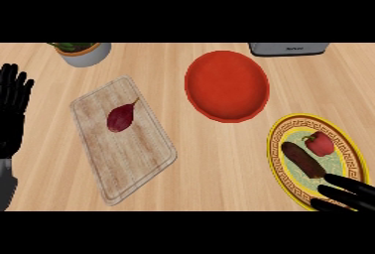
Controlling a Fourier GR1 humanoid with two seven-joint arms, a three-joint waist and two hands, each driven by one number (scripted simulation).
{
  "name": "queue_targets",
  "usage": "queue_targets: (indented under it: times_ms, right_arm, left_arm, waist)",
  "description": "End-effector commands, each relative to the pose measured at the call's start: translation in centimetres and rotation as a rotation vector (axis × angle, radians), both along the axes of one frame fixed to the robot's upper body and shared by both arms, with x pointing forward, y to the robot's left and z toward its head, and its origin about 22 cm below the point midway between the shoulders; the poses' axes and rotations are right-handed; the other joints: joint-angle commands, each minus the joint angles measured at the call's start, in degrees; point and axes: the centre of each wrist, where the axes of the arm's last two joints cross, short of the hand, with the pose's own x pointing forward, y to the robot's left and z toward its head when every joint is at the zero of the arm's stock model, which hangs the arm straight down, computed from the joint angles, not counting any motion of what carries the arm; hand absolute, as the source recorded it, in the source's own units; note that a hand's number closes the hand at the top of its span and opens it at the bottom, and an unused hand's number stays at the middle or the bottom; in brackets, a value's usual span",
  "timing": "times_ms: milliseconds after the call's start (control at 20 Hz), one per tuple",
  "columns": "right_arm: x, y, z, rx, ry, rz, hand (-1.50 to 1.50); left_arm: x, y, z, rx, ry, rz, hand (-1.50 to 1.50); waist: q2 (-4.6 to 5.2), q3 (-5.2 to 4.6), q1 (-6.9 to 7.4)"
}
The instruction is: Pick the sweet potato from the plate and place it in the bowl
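sweet potato lying on the yellow-rimmed plate, just beside a red bell pepper | red bowl up-left of the plate, nothing in it | right hand fingers straight over the plate's lower edge, near the potato, maybe not touching | left hand spread at left edge | beet-looking thing on cutting board

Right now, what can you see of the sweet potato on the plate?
The sweet potato is a long, dark brown, dull-skinned tuber lying flat on the yellow-rimmed patterned plate, running diagonally from upper left to lower right. A red bell pepper sits close on its right. The right robot hand reaches in near its lower end, fingers straight, not curled round it; whether they touch, I cannot tell.
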Motion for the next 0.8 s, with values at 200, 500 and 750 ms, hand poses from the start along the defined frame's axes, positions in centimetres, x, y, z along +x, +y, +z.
queue_targets:
  times_ms: [200,500,750]
  right_arm:
    - [-0.8,-0.4,3.3,-0.434,-0.043,-0.053,-1.50]
    - [-1.5,-0.8,2.2,-0.486,-0.034,-0.106,-1.50]
    - [-0.4,0.4,1.8,-0.485,-0.037,-0.143,-1.50]
  left_arm:
    - [0.4,-1.3,0.7,-0.004,-0.007,-0.012,0.00]
    - [0.7,-2.2,-0.5,-0.013,-0.015,-0.038,0.00]
    - [1.1,-1.0,0.4,-0.021,-0.013,-0.060,0.00]
  waist:
    - [0.33,0.05,1.13]
    - [0.51,0.06,1.82]
    - [0.74,0.02,2.90]
